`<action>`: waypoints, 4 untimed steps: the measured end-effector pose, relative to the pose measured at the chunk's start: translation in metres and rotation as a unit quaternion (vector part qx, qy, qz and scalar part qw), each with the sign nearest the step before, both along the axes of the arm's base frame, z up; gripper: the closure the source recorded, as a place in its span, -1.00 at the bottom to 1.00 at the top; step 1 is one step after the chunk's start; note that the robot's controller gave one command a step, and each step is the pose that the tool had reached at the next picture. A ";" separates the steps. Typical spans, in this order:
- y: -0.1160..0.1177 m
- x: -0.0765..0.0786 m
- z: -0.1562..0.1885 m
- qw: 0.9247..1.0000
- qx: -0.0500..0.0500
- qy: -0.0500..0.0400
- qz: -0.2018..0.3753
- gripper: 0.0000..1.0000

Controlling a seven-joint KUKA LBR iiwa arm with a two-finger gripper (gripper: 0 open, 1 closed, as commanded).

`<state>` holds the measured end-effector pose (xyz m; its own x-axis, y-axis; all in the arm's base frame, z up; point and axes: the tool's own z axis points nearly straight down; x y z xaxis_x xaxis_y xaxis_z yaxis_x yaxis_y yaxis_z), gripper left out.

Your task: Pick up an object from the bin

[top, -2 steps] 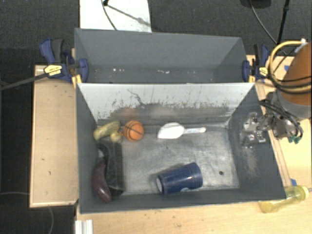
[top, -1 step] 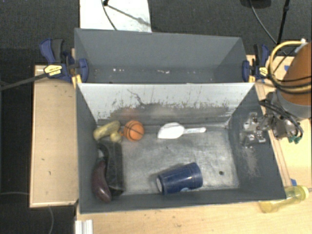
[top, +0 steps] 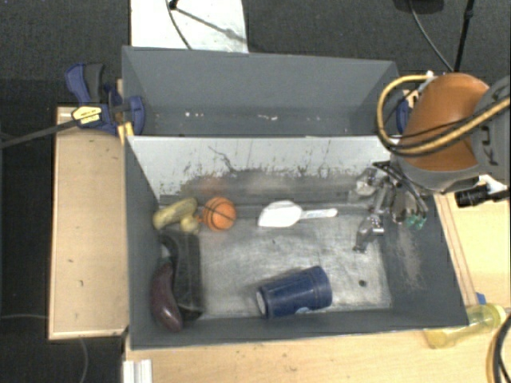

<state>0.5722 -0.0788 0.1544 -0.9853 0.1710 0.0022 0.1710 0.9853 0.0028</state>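
White spoon (top: 281,215): lying flat mid-bin near the back wall, long axis left-right, rounded bowl leftward, thin handle pointing right toward gripper (top: 372,228); smooth, plastic-looking. Gripper low over the scuffed grey metal floor of the bin (top: 239,254), right of the handle tip, apart from it; open or closed: cannot tell. Dark blue cup (top: 294,292) on its side toward the front

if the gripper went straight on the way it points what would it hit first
Probably the bare bin floor. The gripper points down, to the right of the white spoon and up-right of the blue cup. Neither seems to lie under it, though depth is unclear.
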 end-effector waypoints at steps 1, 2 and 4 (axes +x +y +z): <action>-0.002 0.001 0.003 1.000 -0.001 -0.002 0.000 -1.00; 0.027 0.009 -0.023 0.999 -0.003 -0.005 -0.034 -1.00; 0.046 0.019 -0.073 0.999 -0.003 -0.006 -0.033 -1.00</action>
